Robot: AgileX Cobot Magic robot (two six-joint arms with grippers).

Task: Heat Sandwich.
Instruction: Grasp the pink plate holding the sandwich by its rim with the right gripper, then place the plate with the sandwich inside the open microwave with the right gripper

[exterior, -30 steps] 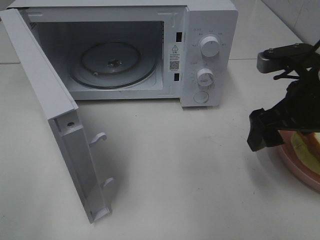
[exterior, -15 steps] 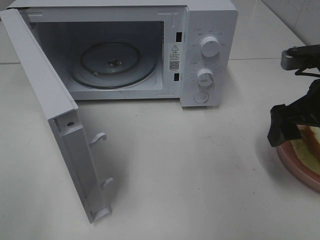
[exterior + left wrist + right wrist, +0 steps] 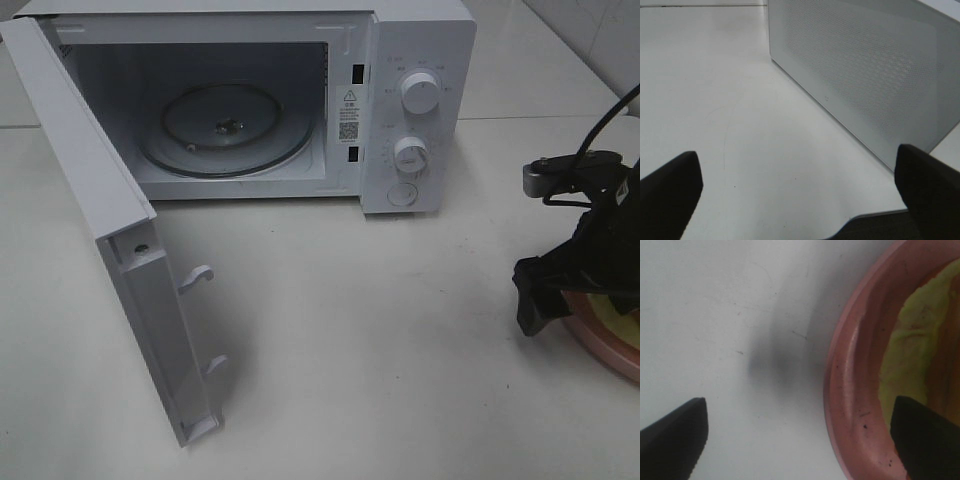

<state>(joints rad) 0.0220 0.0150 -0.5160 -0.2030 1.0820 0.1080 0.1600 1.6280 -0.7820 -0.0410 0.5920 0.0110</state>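
White tiled table (image 3: 400, 330), faintly scuffed. On it the microwave (image 3: 420, 110) stands with its door (image 3: 110, 230) swung wide, showing the glass turntable (image 3: 225, 125). My right pincer (image 3: 797, 435) is spread: one finger over the table, the other over the pink plate (image 3: 850, 390). The sandwich (image 3: 910, 350) lies on that plate, mostly cut off, lettuce and an orange-brown part showing. My left pincer (image 3: 797, 190) is spread too, near a dotted white panel (image 3: 865, 75).

Exterior high: looks steeply down on microwave (image 3: 300, 100) front, mid-distance.
Left wrist: close, low, faces door (image 3: 865, 75) outside.
Right wrist: close above plate (image 3: 845, 390) rim.
Door, plate shared with high view.
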